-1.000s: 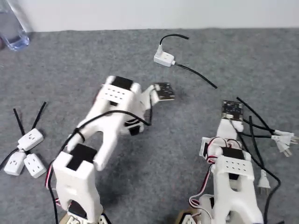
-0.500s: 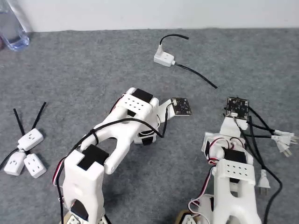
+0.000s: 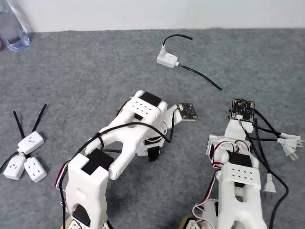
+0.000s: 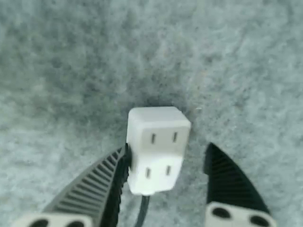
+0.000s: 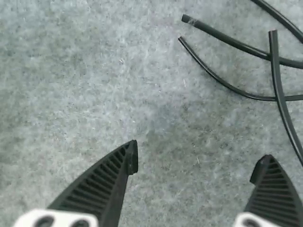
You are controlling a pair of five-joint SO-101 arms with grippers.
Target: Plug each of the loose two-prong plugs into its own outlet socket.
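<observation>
1. While the left arm [image 3: 126,138] stretches from the near left toward the middle of the grey desk [image 3: 86,76], the left jaws stand apart with a white outlet socket [image 4: 158,153] between them
2. That socket shows two pairs of slots on its face, and a dark cord leaves its near end. One ribbed black finger [image 4: 97,189] touches its side, while the other stands clear of it with grey desk showing in the gap (whether the socket lies on the desk or is lifted off it I cannot tell)
3. The right arm [image 3: 238,179] sits at the near right. The right jaws are spread wide over bare grey desk and grip nothing, with several black cords [image 5: 227,42] lying just beyond their tips
4. Loose white plugs [image 3: 287,143] lie on black cords at the right edge of the desk, beside the right arm, and one more plug [image 3: 269,185] lies nearer, close to the arm's base
5. Three more white sockets [image 3: 25,160] are bunched together at the left edge, well apart from both arms, with two thin black cords running away from them toward the far side
6. At the far middle lies another white socket [image 3: 167,59], with black cords leaving it on two sides
7. A clear bottle [image 3: 12,28] stands at the far left corner
</observation>
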